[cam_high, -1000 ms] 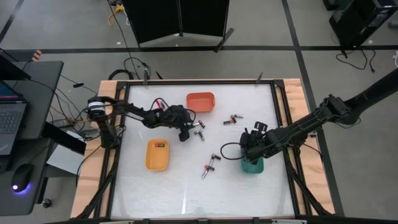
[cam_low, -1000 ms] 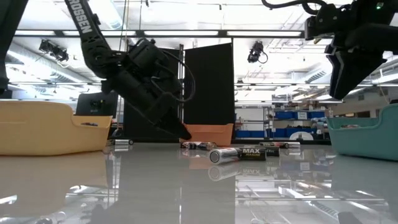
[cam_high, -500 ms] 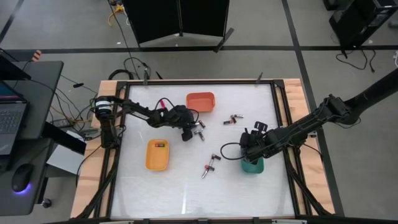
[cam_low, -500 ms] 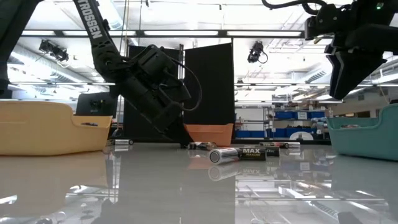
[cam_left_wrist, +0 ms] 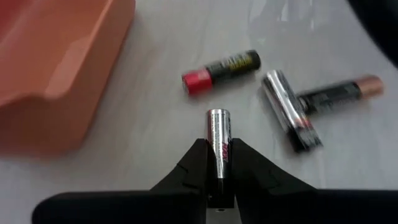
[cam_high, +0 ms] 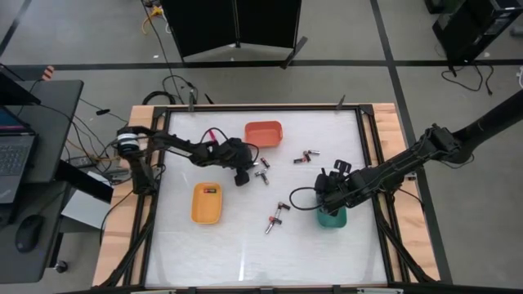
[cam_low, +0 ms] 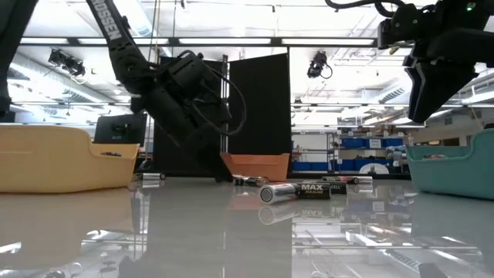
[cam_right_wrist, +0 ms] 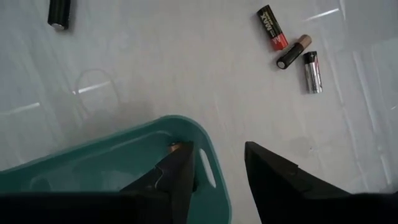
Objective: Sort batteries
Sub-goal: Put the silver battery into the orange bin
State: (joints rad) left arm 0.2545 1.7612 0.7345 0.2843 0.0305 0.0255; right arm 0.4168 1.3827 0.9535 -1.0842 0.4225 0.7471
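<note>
One silver battery (cam_left_wrist: 218,146) pinched in left gripper (cam_left_wrist: 219,163); "MAX" battery (cam_low: 296,191) on table; right gripper (cam_right_wrist: 214,163) open.

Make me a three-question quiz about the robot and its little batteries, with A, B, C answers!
1. Where is the right gripper?
A. over the green tray
B. over the orange tray
C. off the table

2. How many coloured trays are on the table?
A. one
B. three
C. five

3. What is the left gripper doing?
A. hanging open and empty
B. pinching a silver battery
C. holding a tray

Answers:
1 A, its fingers show just above the green tray's rim.
2 B, the orange tray, the yellow tray and the green one.
3 B, the left wrist view shows the battery clamped between its fingers.
</note>
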